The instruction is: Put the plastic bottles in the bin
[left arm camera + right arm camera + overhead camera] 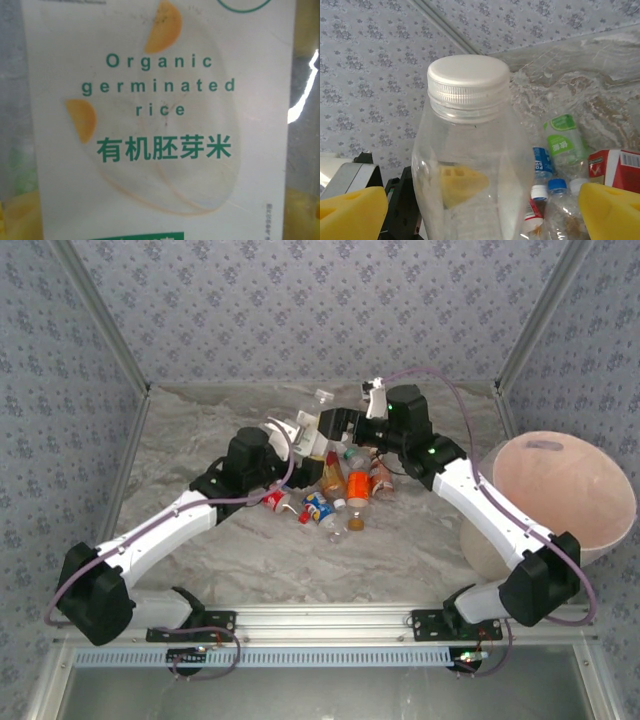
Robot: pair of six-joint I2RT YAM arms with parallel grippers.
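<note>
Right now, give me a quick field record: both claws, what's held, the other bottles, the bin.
left claw: appears closed on the clear bottle, whose label ("Organic germinated rice") faces its camera
right claw: open, one finger on each side of the same bottle, not touching it
clear bottle: white cap, held above the pile
other bottles: clustered mid-table, below both claws
bin: at the right edge, beside the right arm
</note>
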